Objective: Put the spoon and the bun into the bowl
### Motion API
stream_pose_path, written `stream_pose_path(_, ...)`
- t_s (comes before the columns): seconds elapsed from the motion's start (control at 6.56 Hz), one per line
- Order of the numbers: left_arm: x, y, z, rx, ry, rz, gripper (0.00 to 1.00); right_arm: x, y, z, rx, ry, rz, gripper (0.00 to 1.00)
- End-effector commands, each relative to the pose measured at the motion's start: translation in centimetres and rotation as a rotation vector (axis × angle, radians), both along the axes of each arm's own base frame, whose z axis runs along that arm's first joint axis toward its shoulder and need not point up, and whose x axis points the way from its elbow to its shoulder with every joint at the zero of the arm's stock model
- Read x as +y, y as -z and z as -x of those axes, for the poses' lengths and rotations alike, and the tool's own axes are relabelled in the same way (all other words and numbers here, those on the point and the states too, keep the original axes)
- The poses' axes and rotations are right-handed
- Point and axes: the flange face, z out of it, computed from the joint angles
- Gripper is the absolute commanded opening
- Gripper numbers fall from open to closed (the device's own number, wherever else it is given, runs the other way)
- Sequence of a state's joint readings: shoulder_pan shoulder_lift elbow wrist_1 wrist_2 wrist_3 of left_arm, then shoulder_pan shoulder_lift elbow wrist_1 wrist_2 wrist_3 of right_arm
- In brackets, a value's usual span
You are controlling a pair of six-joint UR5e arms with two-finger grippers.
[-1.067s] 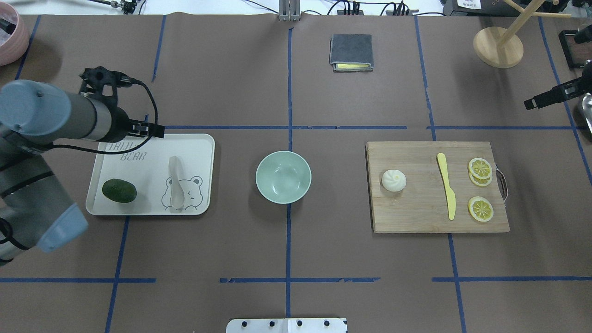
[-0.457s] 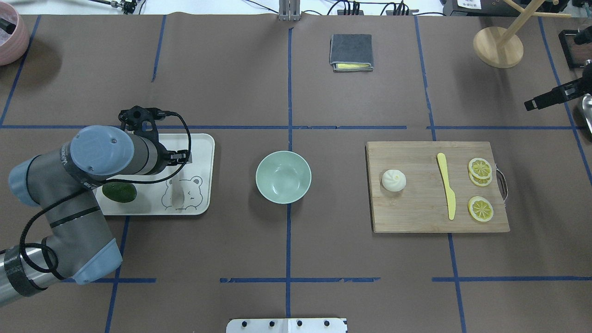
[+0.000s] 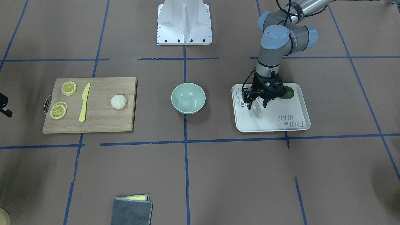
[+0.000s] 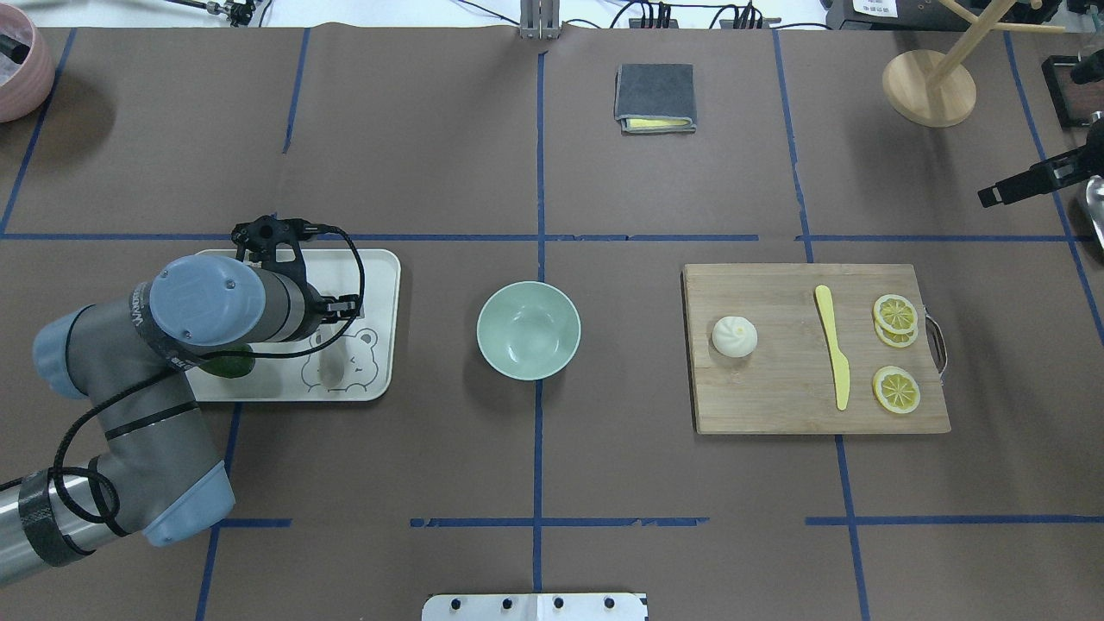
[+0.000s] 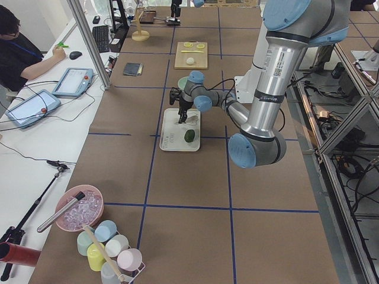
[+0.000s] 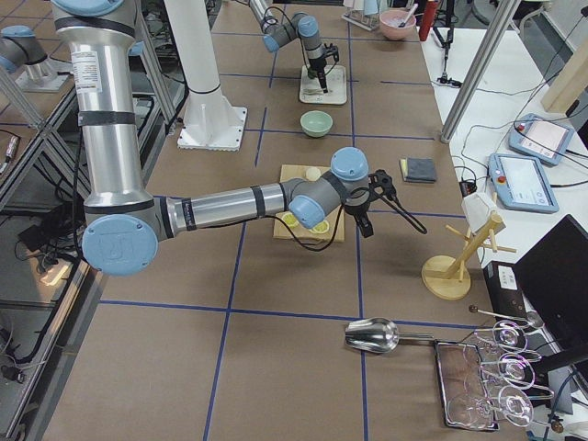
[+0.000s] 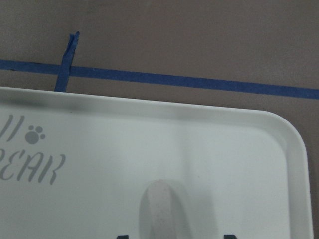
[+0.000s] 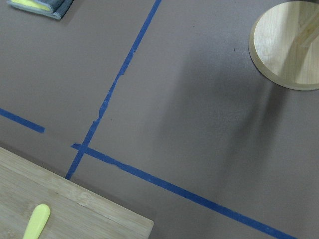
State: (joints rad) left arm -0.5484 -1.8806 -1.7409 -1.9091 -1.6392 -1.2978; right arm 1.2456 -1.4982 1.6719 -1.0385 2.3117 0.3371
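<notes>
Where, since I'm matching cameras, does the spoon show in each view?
Front-facing: spoon right of centre, under left gripper.
Overhead: spoon left of centre.
Exterior left: upper middle, barely visible.
Exterior right: too small to tell.
Left wrist: spoon tip bottom centre.
Right wrist: not in it.
Shared landmark: the white tray.

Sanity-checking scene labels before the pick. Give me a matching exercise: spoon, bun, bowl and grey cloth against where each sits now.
Things:
1. spoon
2. bun
3. bowl
4. grey cloth

Places:
A. on the wooden cutting board, beside the yellow knife
B. alone on the far side of the table from the robot
C. on the white tray
D. on the bare table, between tray and board

Pairs: 1-C, 2-A, 3-D, 4-B
</notes>
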Motion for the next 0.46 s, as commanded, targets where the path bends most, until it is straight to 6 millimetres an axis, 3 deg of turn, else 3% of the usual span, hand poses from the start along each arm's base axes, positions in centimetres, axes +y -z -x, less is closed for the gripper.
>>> stream_pose_path(0.0, 0.11, -0.48, -0.33, -0.014, 0.016, -0.004, 0.6, 0.02, -0.02, -0.01, 0.0, 0.001, -0.001, 1.0)
stream_pose_path(0.3, 0.19, -0.78, -0.55, -0.02, 0.015, -0.001, 0.59, 0.01, -0.1, 0.0, 0.001, 0.001, 0.001, 1.0)
